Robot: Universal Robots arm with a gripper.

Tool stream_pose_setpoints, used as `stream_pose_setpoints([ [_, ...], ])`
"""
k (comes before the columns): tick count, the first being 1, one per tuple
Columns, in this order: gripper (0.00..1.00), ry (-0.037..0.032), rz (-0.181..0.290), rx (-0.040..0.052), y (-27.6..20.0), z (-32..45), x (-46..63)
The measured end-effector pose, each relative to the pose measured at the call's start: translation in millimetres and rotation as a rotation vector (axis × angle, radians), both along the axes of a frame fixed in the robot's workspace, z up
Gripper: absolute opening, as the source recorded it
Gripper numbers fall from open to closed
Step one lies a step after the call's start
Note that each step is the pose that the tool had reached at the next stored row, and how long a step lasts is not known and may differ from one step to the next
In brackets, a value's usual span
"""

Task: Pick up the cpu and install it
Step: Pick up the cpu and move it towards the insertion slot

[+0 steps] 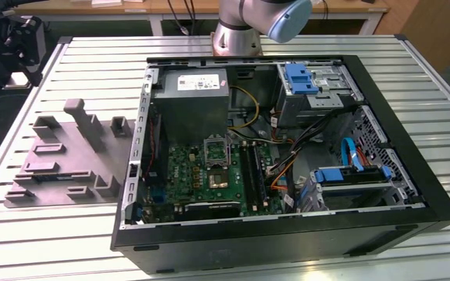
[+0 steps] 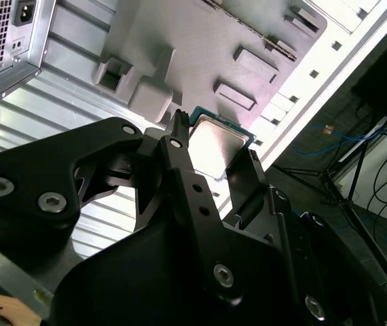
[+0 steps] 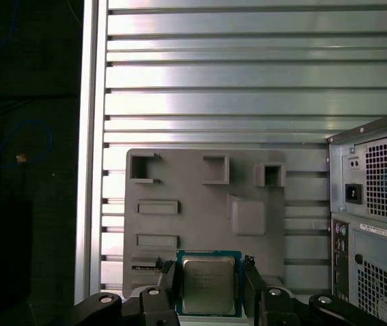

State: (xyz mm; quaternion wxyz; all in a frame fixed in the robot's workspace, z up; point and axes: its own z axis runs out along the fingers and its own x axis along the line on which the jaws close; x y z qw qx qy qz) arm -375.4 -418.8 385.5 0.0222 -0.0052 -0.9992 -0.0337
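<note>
Black end effector (image 3: pixel 209 273) clenched on cpu (image 3: pixel 209 285): flat square, silvery lid, green rim, over grey moulded tray (image 3: pixel 200 204), ribbed metal worktop (image 3: pixel 214 88).

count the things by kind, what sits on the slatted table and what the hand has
open computer case: 1
grey fixture plate: 1
cpu, gripped by the hand: 1
total: 3
</note>
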Motion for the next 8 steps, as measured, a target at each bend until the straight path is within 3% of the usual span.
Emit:
stream_pose_setpoints([
  [8, 0.47, 0.0, 0.0, 0.0, 0.0, 0.0, 9.7],
])
